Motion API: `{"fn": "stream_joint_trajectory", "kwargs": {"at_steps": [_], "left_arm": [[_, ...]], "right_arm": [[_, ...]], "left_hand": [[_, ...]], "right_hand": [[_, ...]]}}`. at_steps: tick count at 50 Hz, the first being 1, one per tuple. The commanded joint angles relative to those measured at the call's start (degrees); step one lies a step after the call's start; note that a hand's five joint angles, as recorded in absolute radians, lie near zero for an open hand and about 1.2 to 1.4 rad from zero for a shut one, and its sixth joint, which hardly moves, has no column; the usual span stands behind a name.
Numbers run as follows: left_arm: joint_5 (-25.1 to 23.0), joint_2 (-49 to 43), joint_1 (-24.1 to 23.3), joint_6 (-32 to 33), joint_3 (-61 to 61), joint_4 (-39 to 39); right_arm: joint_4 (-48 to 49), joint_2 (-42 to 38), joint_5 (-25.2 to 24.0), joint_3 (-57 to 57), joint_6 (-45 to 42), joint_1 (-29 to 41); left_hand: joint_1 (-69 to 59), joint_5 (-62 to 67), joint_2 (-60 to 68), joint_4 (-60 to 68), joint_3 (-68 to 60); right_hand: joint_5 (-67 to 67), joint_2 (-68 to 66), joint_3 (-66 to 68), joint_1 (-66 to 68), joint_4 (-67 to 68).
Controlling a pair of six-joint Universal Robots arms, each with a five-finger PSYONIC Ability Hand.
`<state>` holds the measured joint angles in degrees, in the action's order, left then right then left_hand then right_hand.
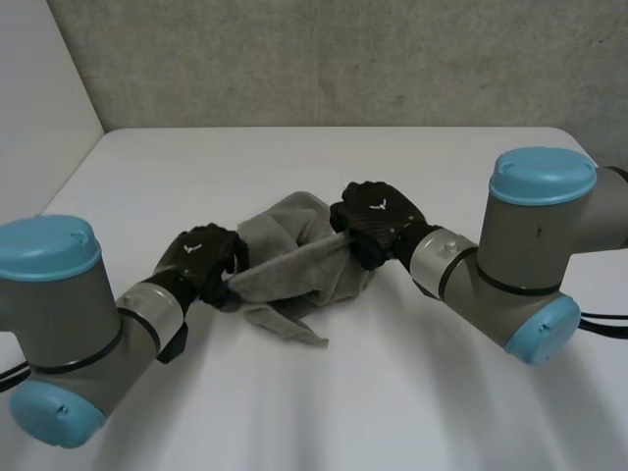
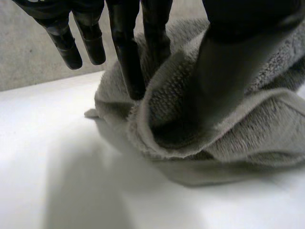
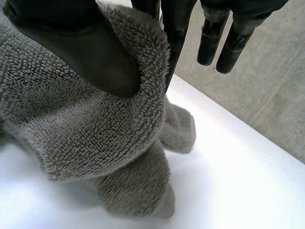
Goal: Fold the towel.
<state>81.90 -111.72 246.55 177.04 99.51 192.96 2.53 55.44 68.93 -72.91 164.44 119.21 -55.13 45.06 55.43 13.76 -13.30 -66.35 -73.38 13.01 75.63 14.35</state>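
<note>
The towel [image 1: 294, 257] is showing plain grey, unpatterned. The left hand [image 1: 201, 257] and right hand [image 1: 378, 218] are showing black, each wearing a small white mark. The table [image 1: 392, 412] is showing white; the wall [image 1: 343, 59] is looking speckled grey.

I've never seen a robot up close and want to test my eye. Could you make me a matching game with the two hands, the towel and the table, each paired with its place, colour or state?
Things:
1. left hand
2. right hand
3. towel
4. table

Descriptions:
A. white, lies beneath everything else
B. pinches the heap's right side, thumb against fingers
C. grey, bunched in a heap, not yet folded flat
D. pinches a fold on the heap's left side

Pairs: 1-D, 2-B, 3-C, 4-A
</note>
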Motion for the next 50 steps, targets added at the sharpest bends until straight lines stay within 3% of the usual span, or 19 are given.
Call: {"fn": "stream_joint_trajectory", "kwargs": {"at_steps": [1,10,14,18,23,26,28,30,31,33,36,39,43,45,48,50], "left_arm": [[0.1,0.09,0.16,-0.38,-4.31,-0.39],[-0.6,1.15,0.77,-0.29,-6.17,-0.74],[-0.78,-0.6,0.33,0.32,-6.16,-0.92],[-0.78,-3.25,0.24,1.29,-7.22,-0.92],[0.36,-6.67,0.24,8.21,-16.77,-3.46],[1.51,-6.41,0.24,9.9,-21.11,-4.79],[5.27,-5.1,0.16,11.65,-31.16,-7.32],[6.86,-3.35,0.07,11.92,-36.35,-8.03],[7.83,-0.9,0.07,11.84,-40.49,-8.3],[8.1,1.65,0.07,11.84,-43.4,-8.13],[7.84,6.92,-0.02,11.75,-45.45,-5.94],[7.4,12.02,-0.11,11.92,-42.48,-2.43],[4.85,15.47,-0.11,11.92,-35.26,-0.57],[1.09,16.7,-0.02,12.19,-25.73,-0.22],[-0.16,16.53,-0.02,12.36,-21.02,-0.04],[-1.73,15.92,0.85,13.93,-11.57,-0.04]], "right_arm": [[-0.25,2.48,-0.55,-2.59,-0.44,-0.64],[-0.68,6.43,-0.55,-3.99,-1.05,-2.05],[-0.68,6.78,-0.55,-4.26,-1.05,-2.49],[-0.68,5.91,-0.81,-3.47,-1.14,-2.93],[-1.12,3.79,-4.42,1.1,-3.78,-3.02],[-2.87,3.7,-6.87,7.83,-9.73,-3.1],[-3.06,4.32,-6.7,12.26,-12.04,-3.19],[-1.23,7.55,-3.74,20.31,-12.14,-3.1],[-1.21,7.57,-3.72,20.35,-12.13,-3.1],[6.91,11.86,3.45,22.89,-8.2,-3.19],[11.88,14.69,6.22,21.84,-5.1,-3.28],[16.89,19.79,7.18,17.01,-0.97,-3.81],[16.19,23.56,3.86,7.11,-0.62,-7.14],[15.58,24.35,2.28,2.73,-0.7,-7.41],[14.18,26.28,-0.36,-5.8,-1.4,-7.67],[13.47,26.65,-1.61,-9.97,-2.11,-8.03]], "left_hand": [[-7.73,7.8,7.44,-3.76,3.3],[-6.55,6.62,6.26,-3.76,3.3],[-24.79,24.86,24.5,-3.76,3.3],[-24.87,24.94,24.57,-3.76,3.3],[-24.87,24.94,24.57,-3.76,3.3],[-24.87,24.94,24.57,-3.76,3.3],[-24.87,24.94,24.57,-3.76,3.3],[-24.87,24.94,24.57,-3.76,3.3],[-24.87,24.94,24.57,-3.76,3.3],[-24.87,24.94,24.57,-3.76,3.3],[-24.87,24.94,24.57,-3.76,3.3],[-24.87,24.94,24.57,-3.76,3.3],[-24.87,24.94,24.57,-3.76,3.3],[-24.87,24.94,24.57,-3.76,3.3],[-24.87,24.94,24.57,-3.76,3.3],[-24.87,24.94,24.57,-3.76,3.3]], "right_hand": [[-3.65,-6.62,-3.01,4.37,-4.35],[-3.65,-6.62,-3.01,4.37,-4.35],[-3.65,-6.62,-3.01,4.37,-4.35],[-3.65,-6.62,-3.01,4.37,-4.35],[-3.65,-6.62,-3.01,4.37,-4.35],[-3.65,-6.62,-3.01,4.37,-4.35],[-3.65,-6.62,-3.01,4.37,-4.35],[-3.65,-6.62,-3.01,4.37,-4.35],[-3.65,-6.62,-3.01,4.37,-4.35],[-3.65,-6.62,-3.01,4.37,-4.35],[-3.65,-6.62,-3.01,4.37,-4.35],[-3.65,-6.62,-3.01,4.37,-4.35],[-3.65,-6.62,-3.01,4.37,-4.35],[-3.65,-6.62,-3.01,4.37,-4.35],[-3.65,-6.62,-3.01,4.37,-4.35],[-3.65,-6.62,-3.01,4.37,-4.35]]}}
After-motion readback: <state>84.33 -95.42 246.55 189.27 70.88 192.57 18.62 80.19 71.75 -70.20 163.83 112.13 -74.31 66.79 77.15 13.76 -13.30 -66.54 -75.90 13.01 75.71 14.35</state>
